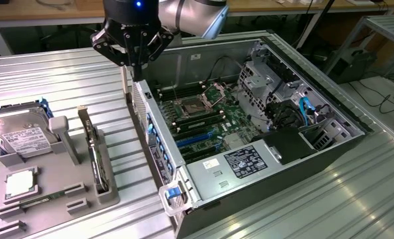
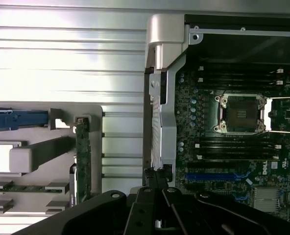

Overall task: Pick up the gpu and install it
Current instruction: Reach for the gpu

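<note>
A robot arm's gripper (image 1: pixel 137 73) hung just above the rear edge of an open computer case (image 1: pixel 286 167), its dark fingers pressed together. The gpu (image 1: pixel 94 149) stood on edge in a slot of a grey tray (image 1: pixel 64 201) at the exterior view's left, well apart from the gripper, its pale metal bracket pointing up. A silver hard drive (image 1: pixel 17 137) sat in the same tray nearby. The tray and case rested on a ribbed metal desk (image 1: pixel 64 79). Inside the case, the motherboard (image 1: pixel 206 122) lay exposed.
</note>
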### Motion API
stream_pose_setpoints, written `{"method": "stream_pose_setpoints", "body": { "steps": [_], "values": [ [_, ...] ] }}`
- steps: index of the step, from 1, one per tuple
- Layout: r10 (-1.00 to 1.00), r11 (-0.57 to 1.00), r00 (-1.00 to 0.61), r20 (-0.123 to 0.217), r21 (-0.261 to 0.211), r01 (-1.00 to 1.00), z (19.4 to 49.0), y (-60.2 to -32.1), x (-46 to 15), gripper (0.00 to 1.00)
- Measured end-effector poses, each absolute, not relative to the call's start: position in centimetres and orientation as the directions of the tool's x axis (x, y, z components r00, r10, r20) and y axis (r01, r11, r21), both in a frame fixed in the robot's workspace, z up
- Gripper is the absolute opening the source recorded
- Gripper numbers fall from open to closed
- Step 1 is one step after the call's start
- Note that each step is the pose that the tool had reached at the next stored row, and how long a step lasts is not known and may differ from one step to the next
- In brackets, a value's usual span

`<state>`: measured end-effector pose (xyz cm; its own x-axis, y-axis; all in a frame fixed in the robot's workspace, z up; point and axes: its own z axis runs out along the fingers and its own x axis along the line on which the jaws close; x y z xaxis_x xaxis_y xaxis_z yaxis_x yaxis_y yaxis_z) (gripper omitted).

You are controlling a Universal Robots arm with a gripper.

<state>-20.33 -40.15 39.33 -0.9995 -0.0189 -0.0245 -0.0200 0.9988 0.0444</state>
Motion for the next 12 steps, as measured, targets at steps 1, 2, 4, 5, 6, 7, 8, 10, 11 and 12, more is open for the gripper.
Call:
{"method": "stream_pose_setpoints", "body": {
  "steps": [1, 2, 4, 5, 6, 7, 8, 10, 11, 12],
  "values": [
    [-0.020, 0.999, -1.000, -0.024, 0.044, -0.021, 39.3, -40.2, -20.5, 0.11],
    [-0.021, 0.999, -0.999, -0.024, 0.044, -0.022, 39.3, -40.2, -20.7, 0.11],
    [-0.022, 0.999, -0.999, -0.024, 0.044, -0.024, 39.3, -40.2, -21.1, 0.11],
    [-0.024, 0.999, -0.999, -0.024, 0.044, -0.025, 39.3, -40.2, -21.3, 0.11],
    [-0.024, 0.999, -0.999, -0.024, 0.044, -0.025, 39.3, -40.2, -21.5, 0.11],
    [-0.025, 0.999, -0.999, -0.025, 0.044, -0.026, 39.3, -40.2, -21.6, 0.11],
    [-0.026, 0.999, -0.999, -0.024, 0.044, -0.027, 39.3, -40.2, -21.8, 0.11],
    [-0.027, 0.999, -0.999, -0.024, 0.044, -0.029, 39.3, -40.2, -22.1, 0.11],
    [-0.028, 0.999, -0.999, -0.024, 0.044, -0.029, 39.3, -40.2, -22.3, 0.11],
    [-0.028, 0.999, -0.999, -0.024, 0.044, -0.030, 39.3, -40.2, -22.4, 0.11]
  ]
}}
